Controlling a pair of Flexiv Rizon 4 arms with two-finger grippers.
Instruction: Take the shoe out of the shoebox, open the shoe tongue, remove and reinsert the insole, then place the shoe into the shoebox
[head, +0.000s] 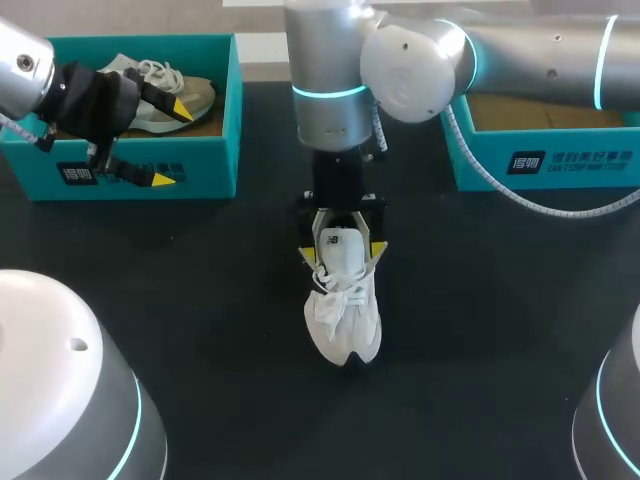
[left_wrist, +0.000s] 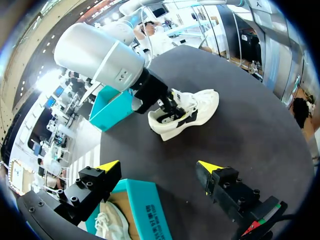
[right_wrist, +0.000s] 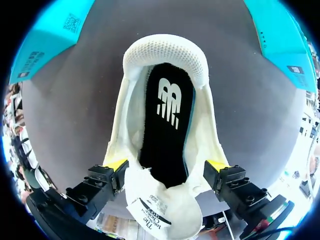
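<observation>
A white shoe (head: 345, 310) (left_wrist: 187, 112) stands on the black table (head: 480, 330), toe toward me. My right gripper (head: 343, 252) (right_wrist: 167, 165) hangs over its collar, open, one yellow-tipped finger on each side of the upper. In the right wrist view the tongue (right_wrist: 155, 205) is folded back toward the gripper, and the black insole (right_wrist: 167, 130) lies flat inside the shoe (right_wrist: 165, 55). My left gripper (head: 170, 145) (left_wrist: 160, 167) is open and holds nothing, raised well clear of the left teal shoebox (head: 150, 165) (left_wrist: 142, 205).
A second pale shoe (head: 165, 95) (left_wrist: 110, 225) lies in the left shoebox. Another teal shoebox (head: 550, 160) (left_wrist: 112, 112) stands at the back right, behind my right arm (head: 420, 55). Both boxes (right_wrist: 45, 40) (right_wrist: 285, 40) flank the white shoe.
</observation>
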